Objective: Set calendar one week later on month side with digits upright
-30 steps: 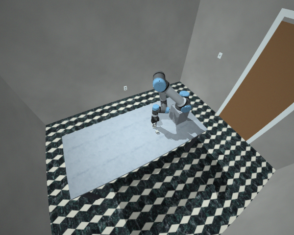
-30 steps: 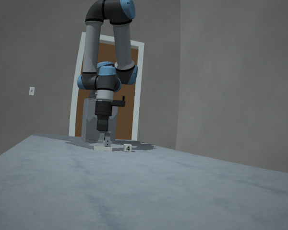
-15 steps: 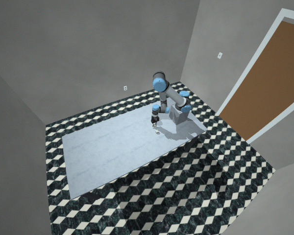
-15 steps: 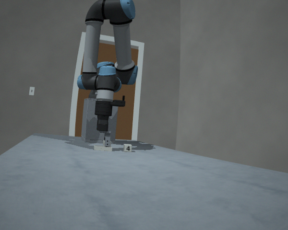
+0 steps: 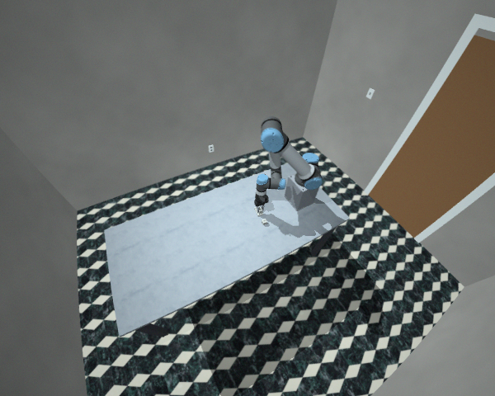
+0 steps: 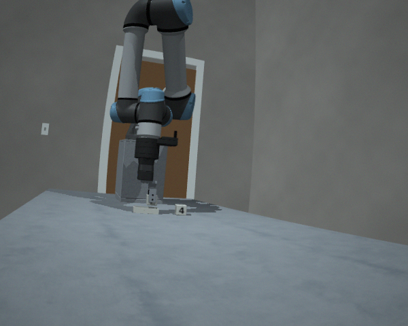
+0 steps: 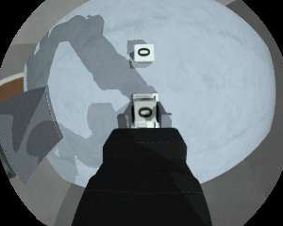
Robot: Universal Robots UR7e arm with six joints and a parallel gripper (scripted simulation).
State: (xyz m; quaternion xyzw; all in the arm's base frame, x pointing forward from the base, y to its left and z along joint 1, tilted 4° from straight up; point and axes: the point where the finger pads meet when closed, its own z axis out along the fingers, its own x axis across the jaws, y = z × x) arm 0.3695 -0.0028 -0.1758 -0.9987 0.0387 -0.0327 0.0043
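My gripper point(image 6: 151, 198) points straight down and is shut on a white digit cube point(image 7: 145, 111) whose top face shows 0. In the exterior view the cube point(image 6: 147, 199) hangs just above the low white tray point(image 6: 145, 210), not resting on its floor. The second white cube point(image 6: 180, 209) stands on the table to the right of the tray, outside it, with a 4 facing that camera. In the wrist view it point(image 7: 143, 52) lies beyond the held cube with 0 on top. The tray is partly hidden under my gripper in the wrist view. The month side is not readable.
The arm's grey base block point(image 6: 134, 172) stands just behind the tray on the table. The arm point(image 5: 281, 157) bends over this corner of the table. A door point(image 5: 452, 140) is in the wall behind.
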